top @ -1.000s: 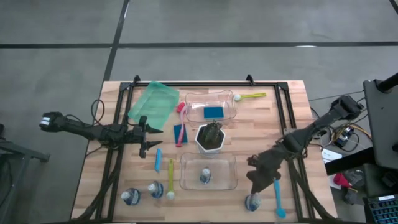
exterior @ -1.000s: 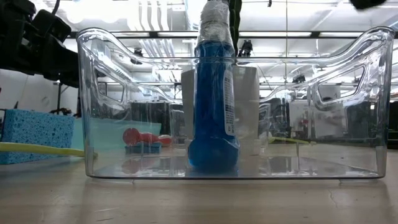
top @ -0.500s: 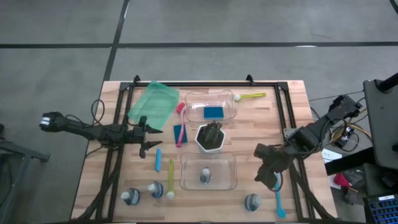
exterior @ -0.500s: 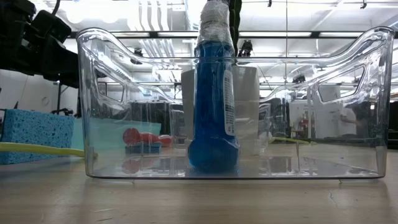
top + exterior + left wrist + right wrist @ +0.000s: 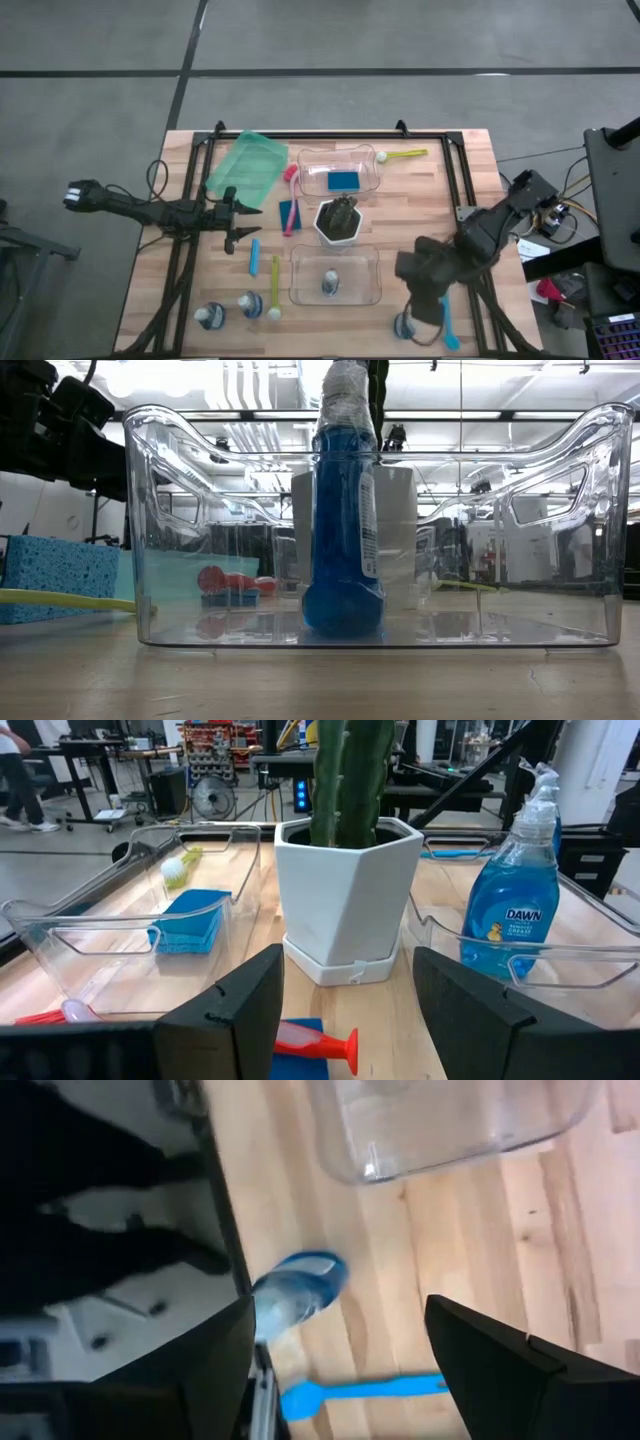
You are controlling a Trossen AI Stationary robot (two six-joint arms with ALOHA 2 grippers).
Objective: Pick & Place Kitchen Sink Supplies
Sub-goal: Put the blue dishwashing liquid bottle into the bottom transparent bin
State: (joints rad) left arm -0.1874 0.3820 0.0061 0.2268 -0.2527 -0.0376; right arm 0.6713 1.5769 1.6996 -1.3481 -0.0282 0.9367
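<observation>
Right arm lining up on the small clear bottle of blue liquid with a grey cap (image 5: 405,325), lower right of the high view.

It stands beside a slim blue brush (image 5: 447,320) on the wooden counter (image 5: 500,200). The right gripper (image 5: 420,305), jaws wide and empty, should centre over the cap, clear of the brush, before closing. The left gripper (image 5: 236,212) waits centre left, jaws parted.

We note a pale wood table (image 5: 420,200). Green tray (image 5: 245,168); blue sponge (image 5: 343,180) in a clear bin (image 5: 310,170); white hexagonal pot (image 5: 338,232) with dark green plant (image 5: 350,770). Bottle (image 5: 510,905) holds blue liquid. Brushes: blue (image 5: 447,318), yellow (image 5: 275,285), pink (image 5: 291,195), green (image 5: 405,155).
</observation>
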